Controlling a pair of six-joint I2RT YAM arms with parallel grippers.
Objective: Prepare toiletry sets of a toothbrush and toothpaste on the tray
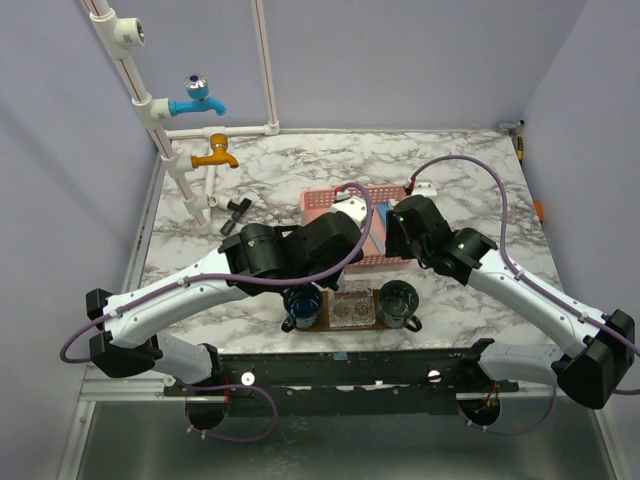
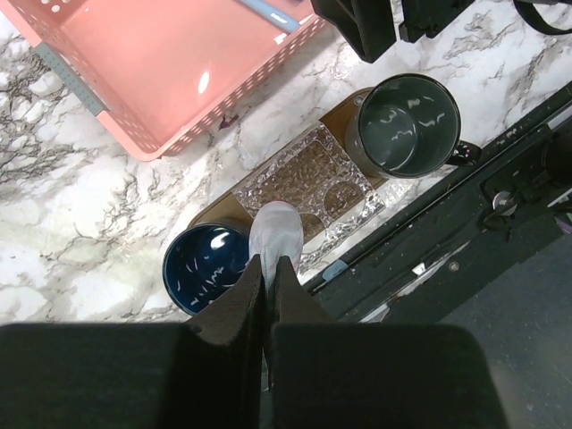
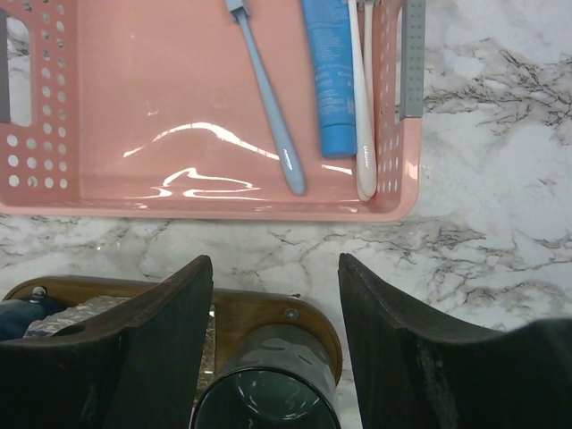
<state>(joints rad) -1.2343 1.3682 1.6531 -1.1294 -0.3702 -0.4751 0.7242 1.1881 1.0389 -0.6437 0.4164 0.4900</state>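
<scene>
My left gripper [image 2: 265, 261] is shut on a pale, whitish soft tube [image 2: 273, 228], the toothpaste as far as I can tell. It hangs over the dark wooden tray [image 2: 213, 215], between a blue mug [image 2: 205, 266] and a clear glass dish [image 2: 304, 174]. My right gripper [image 3: 275, 259] is open with nothing between its fingers, above the tray's right end [image 3: 259, 313] and a dark green mug [image 3: 266, 380]. The pink basket [image 3: 179, 192] holds a light-blue toothbrush [image 3: 268, 98], a blue tube [image 3: 329, 76] and a white toothbrush [image 3: 360, 107].
From above, the tray [image 1: 327, 320] sits at the near table edge, with the basket [image 1: 318, 200] behind it under both arms. A white pipe frame [image 1: 180, 170] with a blue tap [image 1: 195, 100] and an orange tap [image 1: 216, 155] stands at the back left.
</scene>
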